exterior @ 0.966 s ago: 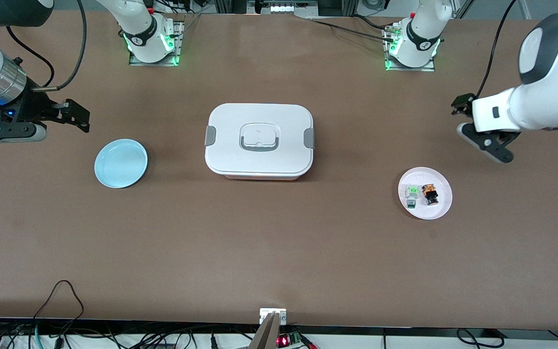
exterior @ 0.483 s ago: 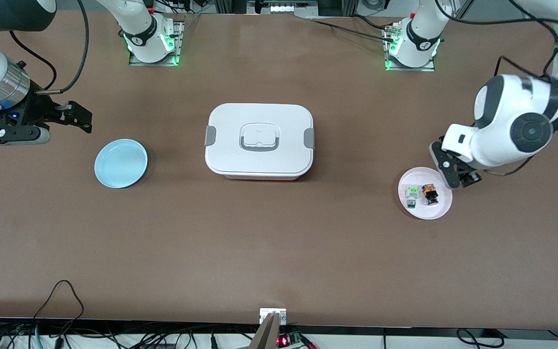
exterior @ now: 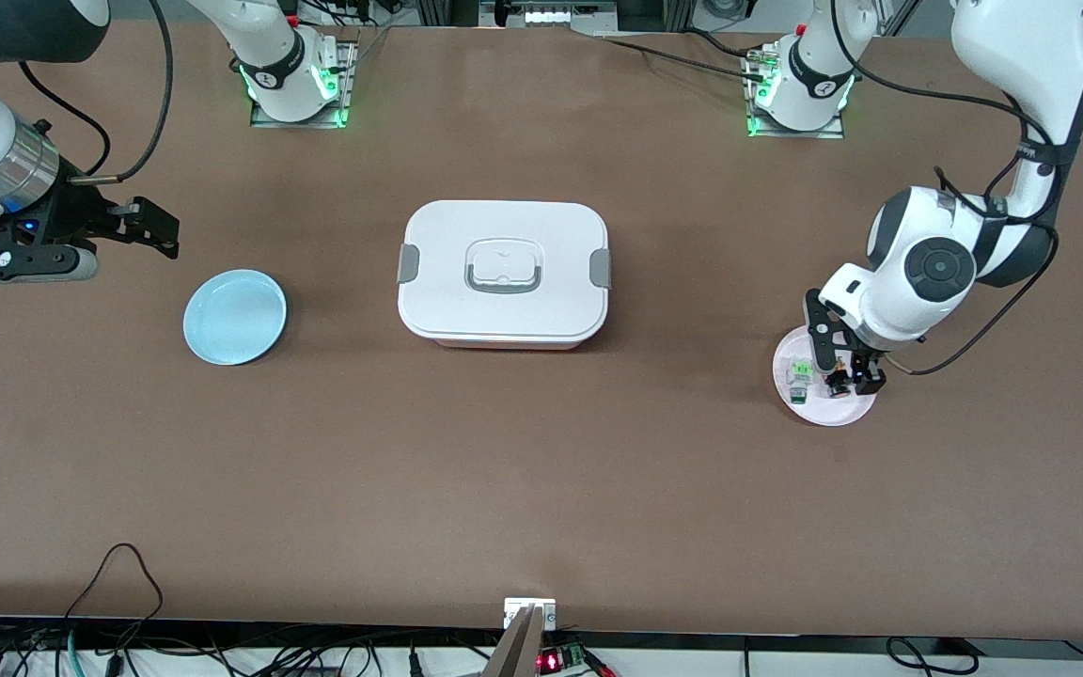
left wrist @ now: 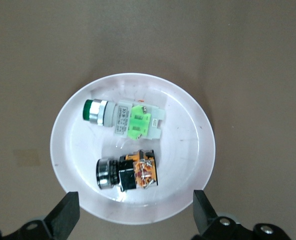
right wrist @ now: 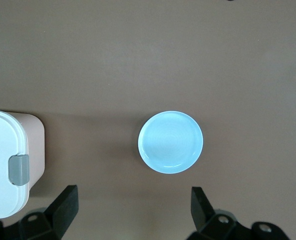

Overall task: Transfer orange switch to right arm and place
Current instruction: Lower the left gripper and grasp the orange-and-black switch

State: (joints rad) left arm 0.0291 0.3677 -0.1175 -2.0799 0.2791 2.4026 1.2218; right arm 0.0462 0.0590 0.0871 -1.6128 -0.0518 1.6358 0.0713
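Here the left gripper (exterior: 844,365) hangs low over the white plate (exterior: 824,414) at the left arm's end of the table (exterior: 541,489), its fingers (left wrist: 65,217) spread wide and gripping nothing. In the left wrist view the two fingertips stand at either side of the plate's rim, with the orange switch (left wrist: 128,172) lying on its side on the plate between them, untouched. Just beside the switch on the same plate lies a white-and-green part (left wrist: 125,117), also on its side, the two near each other but apart. The right gripper (exterior: 142,226) waits toward the right arm's end of the table, near the light blue plate (exterior: 234,316), released and holding nothing. A white lidded box (exterior: 504,273) sits mid-table between the two plates.
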